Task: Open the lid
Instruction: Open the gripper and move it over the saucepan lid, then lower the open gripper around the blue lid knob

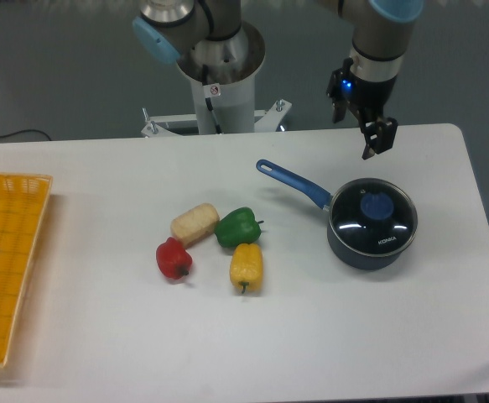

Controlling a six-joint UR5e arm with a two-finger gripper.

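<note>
The lid (373, 217) is a round clear glass disc with a thin metal rim and a blue centre knob (375, 206). It sits flat on the dark blue saucepan (366, 249), whose long blue handle (293, 182) points to the upper left. My gripper (368, 139) hangs above the table just behind the pan, apart from the lid. Its fingers (383, 135) hold nothing. I cannot tell how far the jaws are parted from this angle.
A red pepper (174, 259), a green pepper (238, 227), a yellow pepper (246, 267) and a pale bread-like piece (195, 223) lie left of the pan. A yellow basket (7, 262) sits at the table's left edge. The robot base (222, 84) stands at the back.
</note>
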